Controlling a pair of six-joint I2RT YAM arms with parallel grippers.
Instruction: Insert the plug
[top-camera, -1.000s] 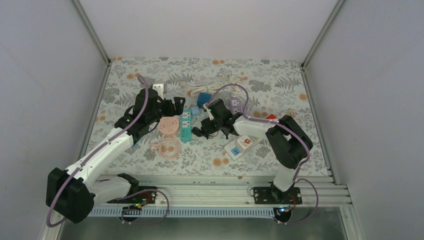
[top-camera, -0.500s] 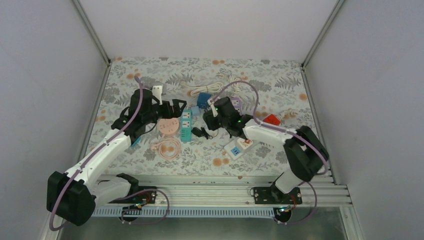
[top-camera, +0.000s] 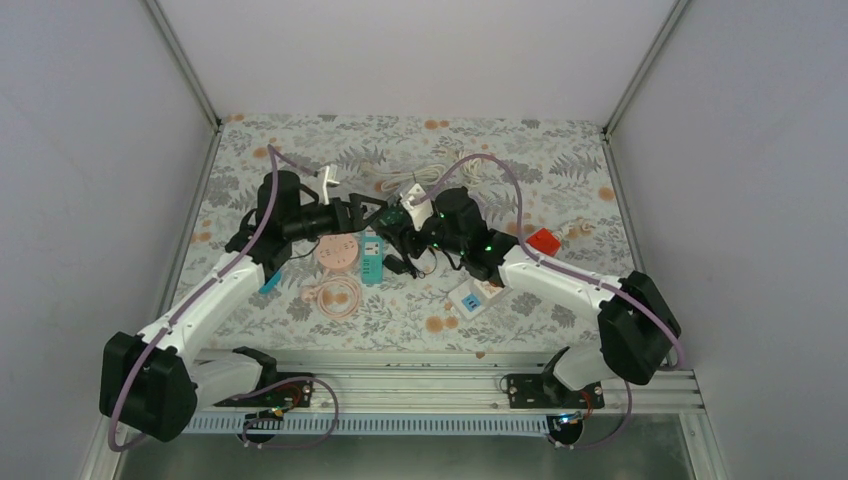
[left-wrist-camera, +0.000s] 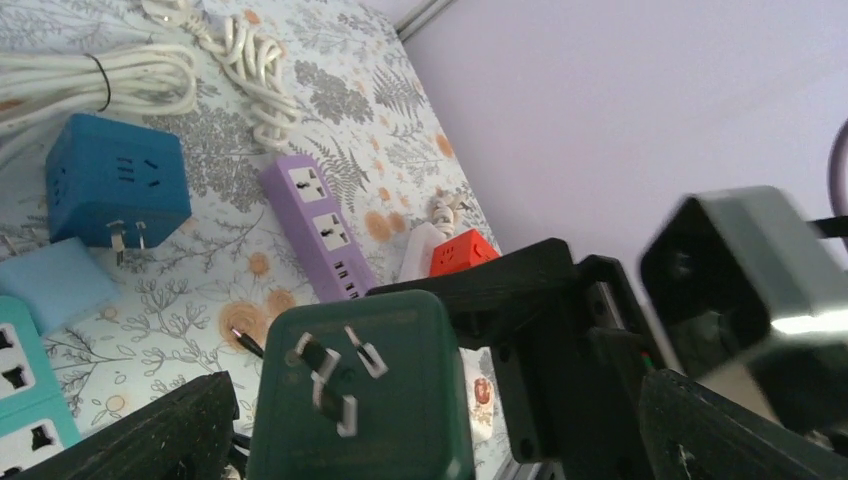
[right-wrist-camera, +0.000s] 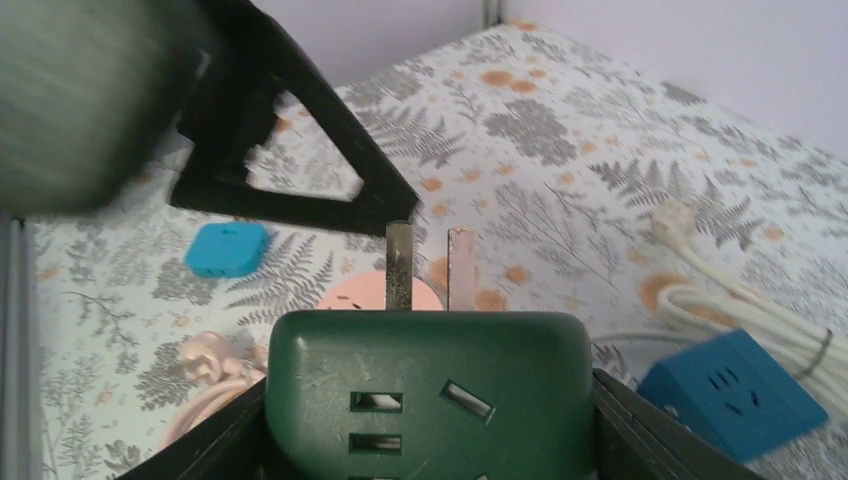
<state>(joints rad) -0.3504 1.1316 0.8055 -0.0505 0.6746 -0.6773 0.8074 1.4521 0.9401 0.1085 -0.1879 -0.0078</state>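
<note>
Both wrists have swung in twd each other since a sec ago. The R gripper (right-wrist-camera: 428, 432) has come up off the cloth by the teal strip (top-camera: 475, 295) and now faces the L gripper (top-camera: 368, 214) nose to nose. R jaws pinch a dark green adapter (right-wrist-camera: 430, 375) by its two sides. It's boxy matte plastic w/ rounded corners and a scuffed top face w/ slot sockets. Flat metal prongs (right-wrist-camera: 399, 262) stick out past the fingertips (three of them show in the left wrist view). L jaws are spread wide. The adapter's pronged face sits just ahead of them; between the tips or short of them, can't tell. Beyond the L jaws on the floral cloth (left-wrist-camera: 200, 260): a blue cube adapter (left-wrist-camera: 115, 180), a long purple strip (left-wrist-camera: 320, 225), a coiled white cord (left-wrist-camera: 100, 80) and a small red cube (left-wrist-camera: 465, 252).
</note>
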